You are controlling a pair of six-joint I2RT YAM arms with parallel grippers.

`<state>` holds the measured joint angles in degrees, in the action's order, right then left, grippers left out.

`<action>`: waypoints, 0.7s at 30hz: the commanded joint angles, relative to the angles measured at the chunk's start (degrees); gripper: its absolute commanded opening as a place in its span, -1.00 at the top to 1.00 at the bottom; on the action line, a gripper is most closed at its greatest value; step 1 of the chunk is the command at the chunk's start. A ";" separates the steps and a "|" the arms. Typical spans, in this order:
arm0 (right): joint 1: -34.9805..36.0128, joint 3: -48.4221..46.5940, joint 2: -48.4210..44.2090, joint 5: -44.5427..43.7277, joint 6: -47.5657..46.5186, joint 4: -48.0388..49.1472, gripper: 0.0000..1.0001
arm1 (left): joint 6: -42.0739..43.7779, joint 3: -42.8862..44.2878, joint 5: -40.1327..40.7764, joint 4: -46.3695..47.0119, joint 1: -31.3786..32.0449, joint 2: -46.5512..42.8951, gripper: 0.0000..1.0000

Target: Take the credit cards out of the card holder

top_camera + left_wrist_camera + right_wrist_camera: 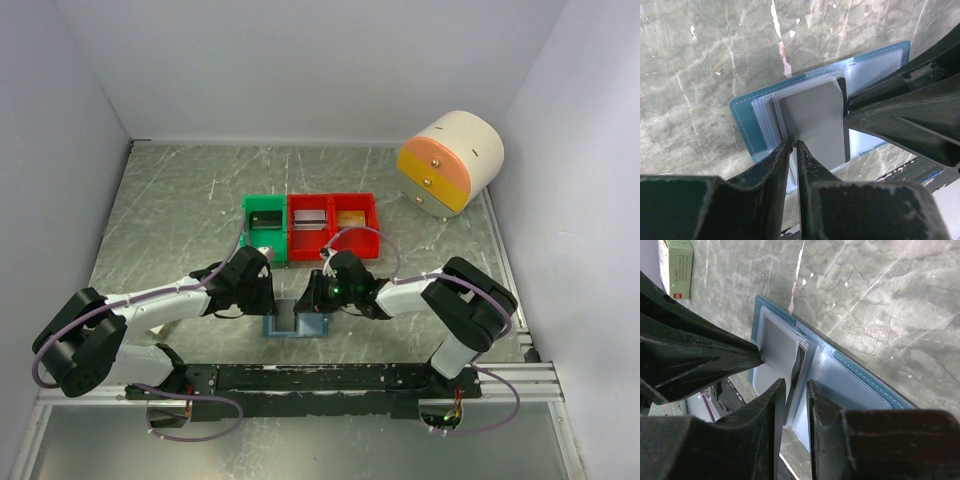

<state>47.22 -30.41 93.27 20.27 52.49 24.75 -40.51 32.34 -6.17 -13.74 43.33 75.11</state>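
Note:
The card holder (296,324) lies open on the table between both arms, slate-blue with stitched edges (747,125) (860,375). Uppermost on its clear sleeves is a grey credit card (815,120) (777,347). A dark card's edge (842,97) (800,367) shows just behind it. My left gripper (268,300) (792,146) is shut on the near edge of the sleeve stack with the grey card. My right gripper (312,297) (796,385) stands slightly open, with the dark card's edge between its jaws. Each wrist view shows the other gripper's finger (900,110) (695,355) with its tip at the grey card's edge.
Behind the holder stand a green bin (264,227) and two red bins (310,225) (354,220). A rounded cream-and-orange drawer unit (450,162) sits at the back right. A small cream-and-green box (679,265) lies nearby. The black base rail (330,378) runs along the near edge.

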 commanded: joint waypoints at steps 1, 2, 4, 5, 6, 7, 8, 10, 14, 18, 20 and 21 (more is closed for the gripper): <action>0.21 -0.75 3.39 2.06 -0.02 2.11 0.50 | 1.23 -1.31 2.83 -2.48 0.24 2.02 0.50; 0.31 -1.18 4.17 1.79 -0.13 1.49 0.50 | 1.23 -1.30 2.83 -2.40 0.26 2.12 0.50; 0.47 -1.87 5.50 1.30 -0.48 0.64 0.54 | 1.11 -1.31 2.77 -2.29 0.25 2.37 0.50; 0.52 -1.80 5.75 1.15 -0.48 0.82 0.58 | 1.17 -1.31 2.75 -2.16 0.23 2.45 0.50; 0.50 -1.69 5.78 1.14 -0.44 1.21 0.63 | 1.13 -1.31 2.70 -2.10 0.32 2.54 0.50; 0.47 -1.57 5.59 1.14 -0.38 1.52 0.70 | 1.07 -1.31 2.71 -2.06 0.34 2.58 0.50; 0.42 -1.58 5.39 1.19 -0.39 1.87 0.74 | 1.06 -1.36 2.68 -2.01 0.35 2.58 0.50; 0.43 -1.51 5.13 1.80 -0.33 2.82 0.86 | 1.21 -1.40 2.76 -2.06 0.31 2.58 0.50; -0.07 -0.05 3.58 0.58 0.33 3.64 1.00 | 1.59 -0.85 3.42 -2.88 0.35 2.91 0.50; -2.44 2.56 0.74 1.17 -0.14 4.18 1.00 | 1.59 -0.76 4.42 -3.56 0.35 2.76 0.50; -3.87 3.84 -0.13 3.18 -0.60 5.26 1.00 | 1.38 -0.83 4.86 -3.62 0.35 2.63 0.50; -4.35 4.09 -0.39 4.27 -1.05 5.22 1.00 | 1.29 -0.83 5.14 -3.65 0.35 2.55 0.50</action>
<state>45.36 -28.77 94.91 22.61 53.34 29.28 -40.51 32.67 -6.13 -12.80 43.35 75.90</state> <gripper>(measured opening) 0.025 0.248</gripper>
